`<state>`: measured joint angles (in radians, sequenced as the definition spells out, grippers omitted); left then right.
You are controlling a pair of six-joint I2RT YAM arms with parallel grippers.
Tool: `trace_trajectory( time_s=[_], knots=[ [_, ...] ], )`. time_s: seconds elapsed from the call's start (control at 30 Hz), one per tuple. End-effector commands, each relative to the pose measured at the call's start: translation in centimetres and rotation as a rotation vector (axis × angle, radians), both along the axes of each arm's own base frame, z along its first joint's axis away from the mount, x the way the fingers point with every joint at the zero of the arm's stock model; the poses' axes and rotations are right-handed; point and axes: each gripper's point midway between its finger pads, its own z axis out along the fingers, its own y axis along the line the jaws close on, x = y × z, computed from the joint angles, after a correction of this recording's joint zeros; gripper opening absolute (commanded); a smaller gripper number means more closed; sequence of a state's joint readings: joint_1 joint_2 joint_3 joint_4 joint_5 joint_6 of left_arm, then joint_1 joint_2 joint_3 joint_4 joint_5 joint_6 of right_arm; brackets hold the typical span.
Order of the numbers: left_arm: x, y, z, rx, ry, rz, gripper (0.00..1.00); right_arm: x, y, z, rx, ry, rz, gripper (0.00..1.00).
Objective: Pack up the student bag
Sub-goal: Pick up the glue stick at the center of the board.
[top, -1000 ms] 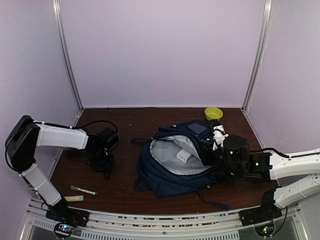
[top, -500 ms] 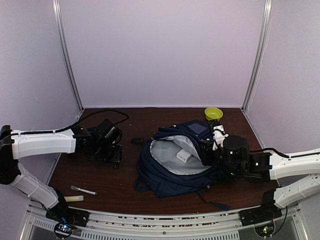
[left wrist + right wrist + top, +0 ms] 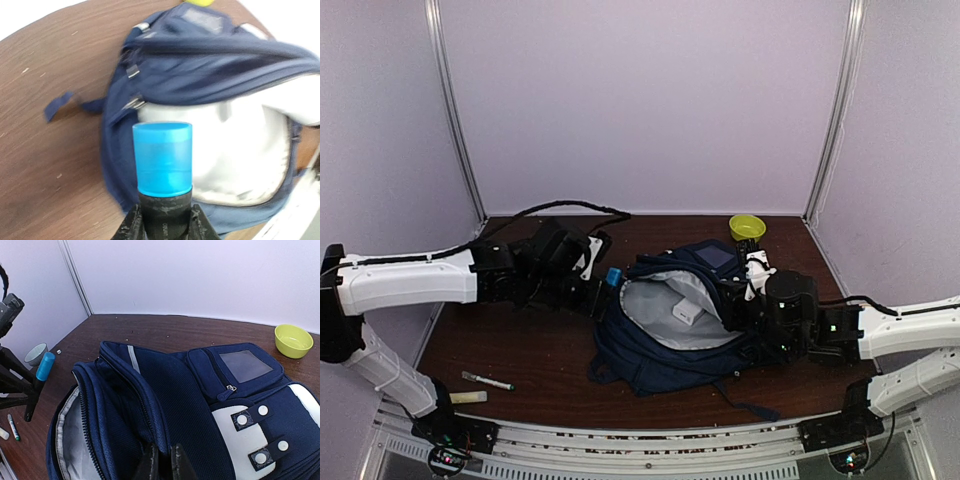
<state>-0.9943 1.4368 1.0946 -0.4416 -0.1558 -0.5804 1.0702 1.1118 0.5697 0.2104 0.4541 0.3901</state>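
Backpack (image 3: 670,320) lies right of centre on the dark brown table (image 3: 520,350), mouth unzipped, grey lining showing. Right gripper (image 3: 162,462) is pinched onto its rim at 3 o'clock. Left gripper (image 3: 162,225) at 9 o'clock clamps a blue-capped marker (image 3: 162,160). Yellow bowl (image 3: 747,226) at 1 o'clock, pen (image 3: 487,380) at 8 o'clock. Lilac walls (image 3: 640,100) enclose three sides.

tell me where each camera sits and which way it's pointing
top external: above and behind, looking down on the table; both arms show.
left wrist: looks past the left gripper and its blue-capped marker into the student bag.
right wrist: over the right gripper, shut on the bag's rim, facing the left gripper.
shared: bag and marker in all three.
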Motion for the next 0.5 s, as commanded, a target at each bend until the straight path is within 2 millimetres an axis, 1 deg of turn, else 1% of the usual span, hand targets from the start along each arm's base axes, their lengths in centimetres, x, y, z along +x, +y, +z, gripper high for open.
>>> trace_trajectory(
  time_s=[0.0, 0.13, 0.17, 0.33, 0.47],
  knots=[
    [-0.9, -4.7, 3.0, -0.145, 0.024, -0.106, 0.0, 0.8, -2.1, -1.6, -0.093, 0.013, -0.101, 0.0],
    [-2.2, -8.3, 3.0, -0.243, 0.12, -0.221, 0.0, 0.9, -2.1, -1.6, -0.093, 0.014, -0.101, 0.0],
    [-2.3, -8.9, 2.9, -0.253, 0.122, -0.232, 0.0, 0.8, -2.1, -1.6, -0.093, 0.013, -0.1, 0.0],
    [-1.8, -10.0, 1.8, -0.247, 0.127, -0.236, 0.0, 0.7, -2.2, -1.6, -0.085, 0.011, -0.099, 0.0],
    [-1.8, -10.1, 0.2, -0.192, 0.142, -0.242, 0.0, 0.8, -2.3, -1.6, -0.087, 0.012, -0.102, 0.0]
  ],
)
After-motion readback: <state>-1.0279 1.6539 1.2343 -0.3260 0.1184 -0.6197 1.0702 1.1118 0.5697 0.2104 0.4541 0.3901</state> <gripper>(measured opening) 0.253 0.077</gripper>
